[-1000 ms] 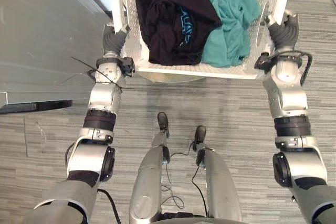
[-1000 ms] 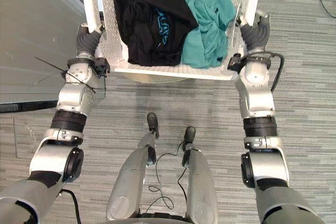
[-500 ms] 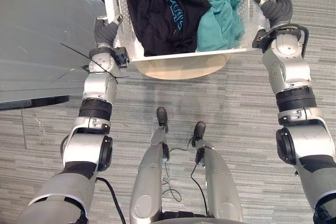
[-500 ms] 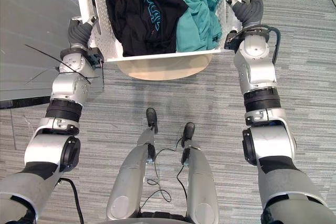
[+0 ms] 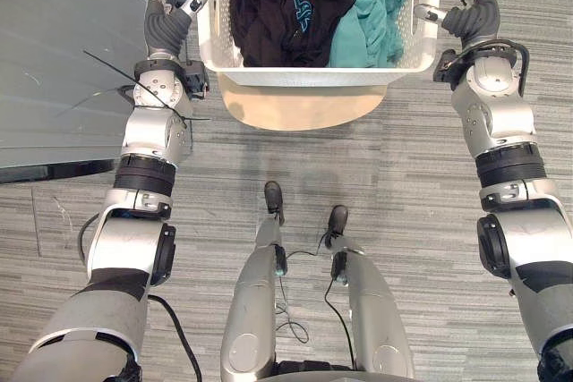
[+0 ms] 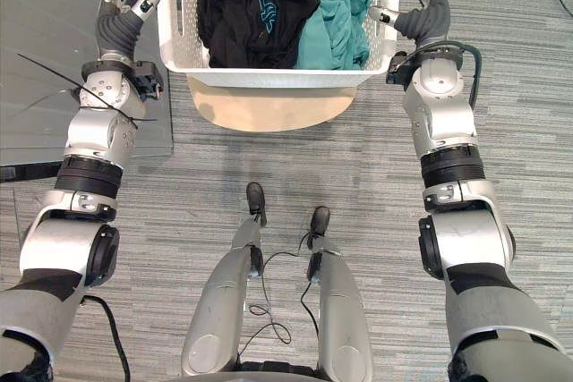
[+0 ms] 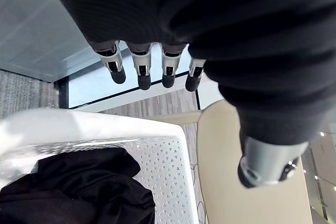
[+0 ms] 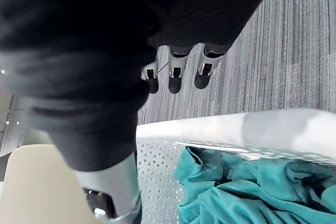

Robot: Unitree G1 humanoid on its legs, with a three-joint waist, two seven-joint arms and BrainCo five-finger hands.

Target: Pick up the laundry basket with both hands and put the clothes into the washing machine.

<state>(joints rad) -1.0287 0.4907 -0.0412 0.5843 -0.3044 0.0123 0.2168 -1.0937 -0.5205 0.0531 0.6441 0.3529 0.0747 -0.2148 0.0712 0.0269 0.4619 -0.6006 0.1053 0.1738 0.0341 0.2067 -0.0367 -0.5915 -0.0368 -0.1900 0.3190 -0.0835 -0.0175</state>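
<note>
White basket (image 5: 313, 76) of clothes (image 5: 286, 6) rests on a beige chair (image 5: 295, 106). The left hand (image 5: 166, 29) and right hand (image 5: 470, 15) flank it, fingers spread, seemingly not touching. Next, they likely draw back from it.

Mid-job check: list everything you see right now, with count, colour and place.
laundry basket: one, white and perforated, standing on the round top between the two hands
black garment: one, black with a teal print, crumpled in the basket's left part
teal garment: one, teal, crumpled in the basket's right part, against the black one
round top: one, beige, under the basket, its near edge showing
panel: one, grey and smooth, to the robot's left
floor: grey striped carpet all around
left hand: open, fingers straight, beside the basket's left wall
right hand: open, fingers straight, beside the basket's right wall
</note>
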